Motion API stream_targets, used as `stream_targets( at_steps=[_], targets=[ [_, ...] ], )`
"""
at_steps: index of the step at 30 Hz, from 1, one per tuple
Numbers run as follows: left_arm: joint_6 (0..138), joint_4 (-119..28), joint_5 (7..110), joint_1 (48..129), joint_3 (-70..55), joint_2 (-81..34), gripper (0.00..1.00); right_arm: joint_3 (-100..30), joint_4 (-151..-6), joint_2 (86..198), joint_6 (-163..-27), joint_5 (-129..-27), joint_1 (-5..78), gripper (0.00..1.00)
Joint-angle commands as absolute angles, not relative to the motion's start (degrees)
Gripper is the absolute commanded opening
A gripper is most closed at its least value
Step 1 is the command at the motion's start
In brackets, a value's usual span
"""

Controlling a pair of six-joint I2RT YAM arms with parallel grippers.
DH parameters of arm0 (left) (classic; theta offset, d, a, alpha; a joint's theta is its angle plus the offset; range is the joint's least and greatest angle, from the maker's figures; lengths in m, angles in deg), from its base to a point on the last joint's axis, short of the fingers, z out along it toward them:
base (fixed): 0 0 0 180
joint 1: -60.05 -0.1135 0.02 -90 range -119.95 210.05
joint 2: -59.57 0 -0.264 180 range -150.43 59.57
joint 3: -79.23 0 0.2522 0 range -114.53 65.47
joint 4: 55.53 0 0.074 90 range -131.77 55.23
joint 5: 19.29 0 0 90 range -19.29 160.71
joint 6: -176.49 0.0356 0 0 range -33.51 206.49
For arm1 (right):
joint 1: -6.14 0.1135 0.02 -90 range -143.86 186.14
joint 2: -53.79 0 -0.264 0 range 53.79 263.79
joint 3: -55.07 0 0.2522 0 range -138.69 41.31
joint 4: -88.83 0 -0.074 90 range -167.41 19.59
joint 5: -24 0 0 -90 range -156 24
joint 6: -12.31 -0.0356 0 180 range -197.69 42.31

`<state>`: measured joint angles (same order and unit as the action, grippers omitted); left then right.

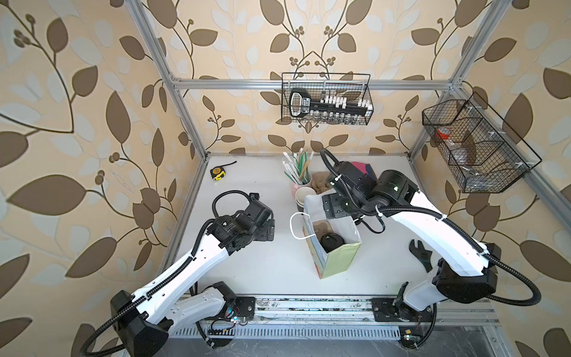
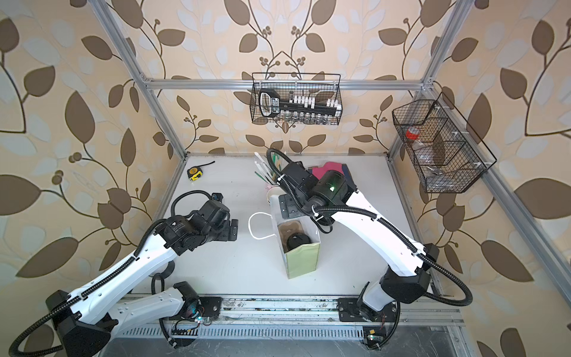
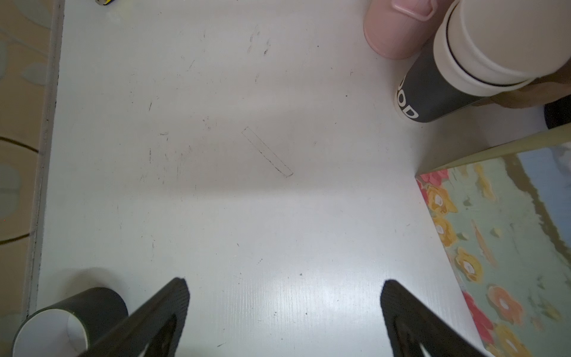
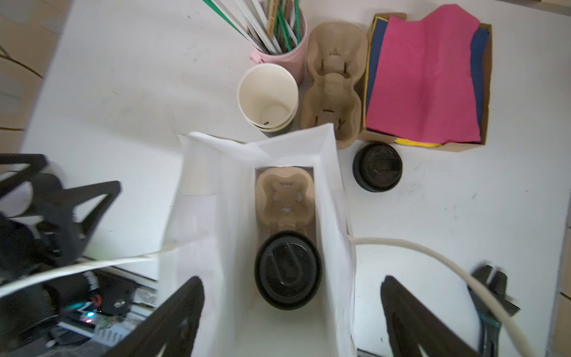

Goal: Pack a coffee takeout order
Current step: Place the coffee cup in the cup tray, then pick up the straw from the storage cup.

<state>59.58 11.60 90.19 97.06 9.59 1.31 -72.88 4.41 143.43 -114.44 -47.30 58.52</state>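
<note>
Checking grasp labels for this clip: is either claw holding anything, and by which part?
Nothing is held. The left claw is open over the table; the right claw is open above the paper bag, clear of the lidded cup inside.

We see a yellow-and-black tape measure [image 1: 217,173] near the far left corner of the white table [image 1: 247,272]. A pink cup [image 4: 290,60] of white and green straws [image 4: 265,31] stands just beside a stack of lidless dark paper cups with white insides [image 4: 267,95]. A navy blue napkin [image 4: 375,61] lies in a brown cardboard box [image 4: 486,92], with a loose black domed lid [image 4: 377,167] near it. A black wrench [image 1: 420,252] lies toward the right edge.
</note>
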Motion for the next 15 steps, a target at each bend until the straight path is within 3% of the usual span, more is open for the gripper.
stream_targets(
  at_steps=[1,8,15],
  targets=[
    [60.5,12.0,91.0,96.3,9.8,2.7,0.99,-79.7,5.2,144.0,-111.8,-49.9,58.9,0.85],
    [60.0,12.0,92.4,96.3,9.8,4.6,0.99,-85.8,-1.1,151.2,-105.9,-57.0,55.7,0.77],
    [59.8,11.8,94.1,96.3,9.9,5.6,0.99,-90.4,-7.5,161.0,-100.2,-57.5,50.3,0.68]
  ],
)
